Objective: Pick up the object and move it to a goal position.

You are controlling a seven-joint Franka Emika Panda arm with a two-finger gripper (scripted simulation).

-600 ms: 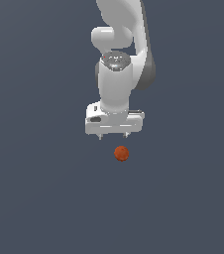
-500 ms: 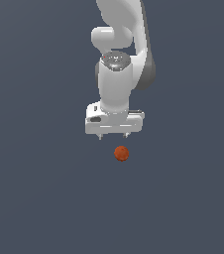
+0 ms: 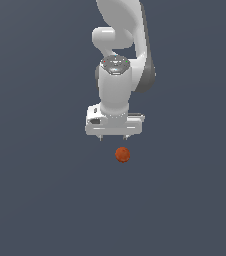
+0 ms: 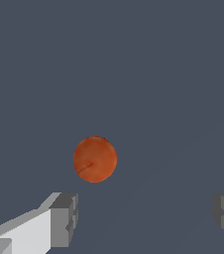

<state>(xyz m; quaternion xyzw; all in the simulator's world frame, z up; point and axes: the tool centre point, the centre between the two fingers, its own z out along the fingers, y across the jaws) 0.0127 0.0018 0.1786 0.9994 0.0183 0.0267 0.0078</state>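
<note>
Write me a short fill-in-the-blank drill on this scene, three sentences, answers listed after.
1. The only loose thing in the exterior view is a small orange-red ____.
2. The gripper has its jaws ____, with a wide gap between the fingers in the wrist view.
3. The ball is ____ by either finger; it sits apart from both.

Missing words: ball; open; untouched

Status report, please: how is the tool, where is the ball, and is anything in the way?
Tool open, holding nothing. Ball lies free below it, untouched, seen between the fingers in the wrist view. Nothing in the way.
</note>
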